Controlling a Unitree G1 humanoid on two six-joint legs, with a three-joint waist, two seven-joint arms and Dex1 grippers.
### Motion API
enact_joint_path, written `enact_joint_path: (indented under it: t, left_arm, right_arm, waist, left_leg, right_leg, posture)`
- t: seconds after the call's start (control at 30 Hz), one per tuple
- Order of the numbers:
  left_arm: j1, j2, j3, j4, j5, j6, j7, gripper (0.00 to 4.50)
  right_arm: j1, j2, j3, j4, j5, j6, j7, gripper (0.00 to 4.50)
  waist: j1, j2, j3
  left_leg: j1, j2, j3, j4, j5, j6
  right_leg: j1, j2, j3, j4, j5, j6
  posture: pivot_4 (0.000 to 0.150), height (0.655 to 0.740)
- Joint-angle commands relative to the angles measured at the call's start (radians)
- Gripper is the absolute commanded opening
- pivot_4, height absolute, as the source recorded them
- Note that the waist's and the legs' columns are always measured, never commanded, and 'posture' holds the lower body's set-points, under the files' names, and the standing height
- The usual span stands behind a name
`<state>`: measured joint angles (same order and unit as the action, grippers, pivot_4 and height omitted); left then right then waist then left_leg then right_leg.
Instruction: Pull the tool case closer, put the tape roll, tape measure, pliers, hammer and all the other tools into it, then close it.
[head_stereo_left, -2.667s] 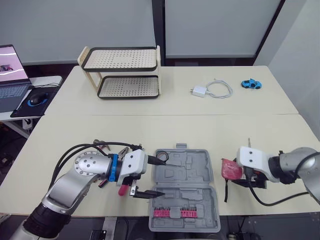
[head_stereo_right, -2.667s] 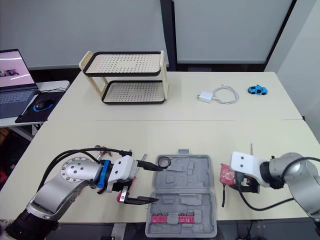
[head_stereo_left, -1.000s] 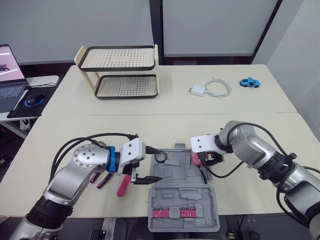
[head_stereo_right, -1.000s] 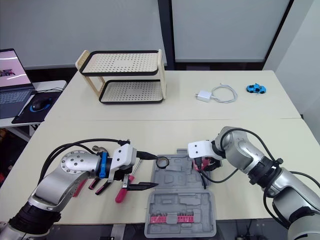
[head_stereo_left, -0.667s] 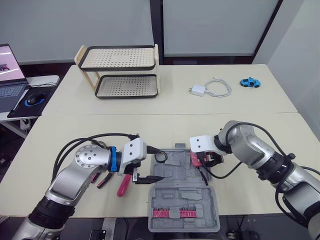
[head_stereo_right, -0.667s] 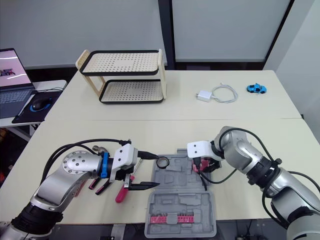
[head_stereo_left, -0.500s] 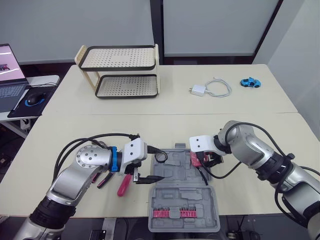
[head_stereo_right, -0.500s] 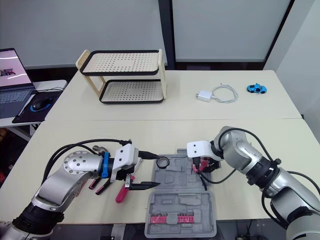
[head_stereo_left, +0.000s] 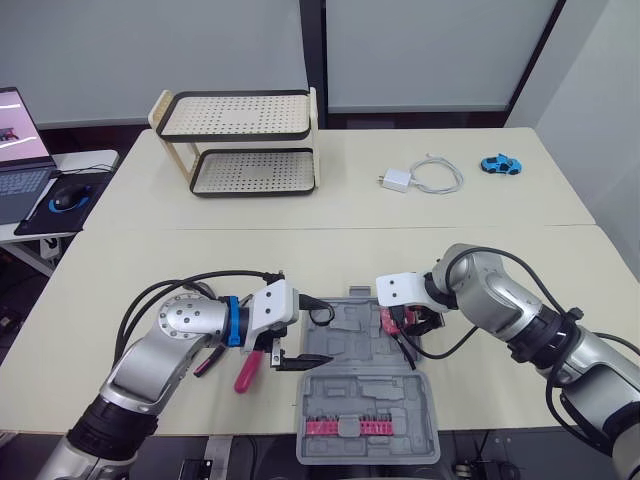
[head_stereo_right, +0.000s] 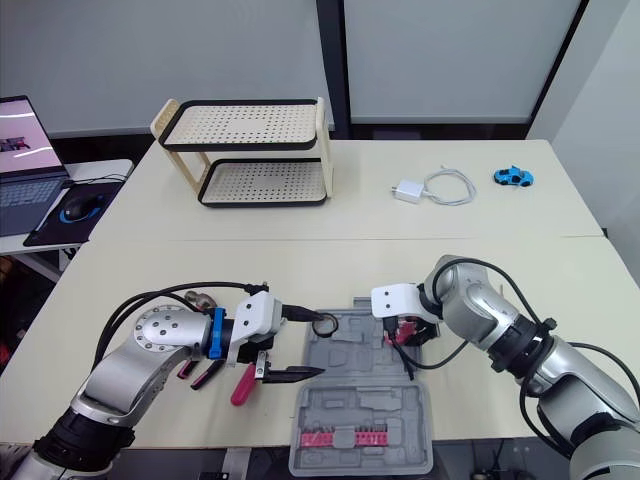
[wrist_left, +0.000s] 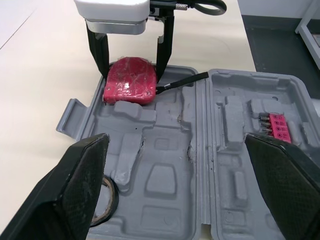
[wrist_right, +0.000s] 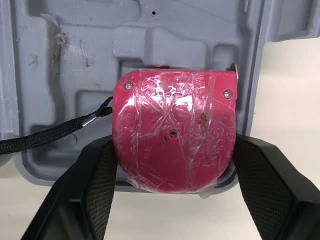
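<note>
The step in hand, as I judge it, is placing the tape measure (wrist_right: 174, 142) into the open tool case (head_stereo_left: 355, 340). The right gripper (head_stereo_left: 405, 320) holds the red body between its two fingers, low over the far right corner recess of the case, close to the rim. The black strap trails across the tray. The next move calls for seating the body fully inside the recess and then opening the fingers, without leaving it on the rim. The left gripper (head_stereo_left: 318, 330) hovers at the left side of the case with its jaws wide apart and holding nothing. The tape roll (wrist_left: 113, 196) lies in the case beside one finger. A pink-handled tool (head_stereo_left: 243, 373) waits on the table.
</note>
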<state>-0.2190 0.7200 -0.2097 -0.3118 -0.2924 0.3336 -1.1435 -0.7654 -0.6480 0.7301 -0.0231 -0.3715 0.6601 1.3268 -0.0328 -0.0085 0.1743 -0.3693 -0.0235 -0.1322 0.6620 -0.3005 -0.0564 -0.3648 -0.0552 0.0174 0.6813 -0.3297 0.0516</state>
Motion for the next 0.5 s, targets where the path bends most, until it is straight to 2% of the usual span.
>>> enact_joint_path:
  t: [0.03, 0.07, 0.37, 0.5]
  left_arm:
    - [0.003, -0.005, -0.003, -0.017, 0.0, -0.02, 0.004, 4.5]
    - [0.004, -0.005, -0.003, -0.017, 0.0, -0.021, 0.004, 4.5]
    - [0.009, -0.003, 0.005, -0.02, -0.007, -0.019, 0.004, 4.5]
    - [0.009, -0.004, 0.016, -0.02, -0.016, -0.017, 0.008, 4.5]
  right_arm:
    - [-0.009, -0.003, -0.028, -0.047, 0.005, -0.002, 0.006, 4.27]
    - [-0.008, -0.003, -0.04, -0.067, 0.016, 0.011, 0.011, 4.45]
    - [0.001, -0.078, -0.129, -0.23, 0.116, 0.084, 0.075, 4.45]
    - [0.061, -0.092, -0.205, -0.26, 0.174, 0.03, 0.024, 4.45]
  waist:
    - [0.0, 0.0, 0.0]
    - [0.0, 0.0, 0.0]
    - [0.001, 0.0, 0.0]
    - [0.001, 0.0, 0.0]
  left_leg:
    - [0.0, 0.0, 0.0, 0.0, 0.0, 0.0]
    - [0.0, 0.0, 0.0, 0.0, 0.0, 0.0]
    - [-0.008, 0.0, -0.001, 0.002, 0.001, -0.001]
    - [-0.01, 0.0, -0.001, 0.002, 0.001, -0.002]
  right_leg:
    - [0.0, 0.0, 0.0, 0.0, 0.0, 0.0]
    - [0.0, 0.0, 0.0, 0.0, 0.0, 0.0]
    - [-0.007, 0.0, -0.001, 0.001, 0.0, 0.0]
    - [-0.008, -0.001, -0.001, 0.001, 0.0, 0.0]
  posture:
    - [0.15, 0.74]
    - [0.15, 0.74]
    - [0.15, 0.74]
    - [0.15, 0.74]
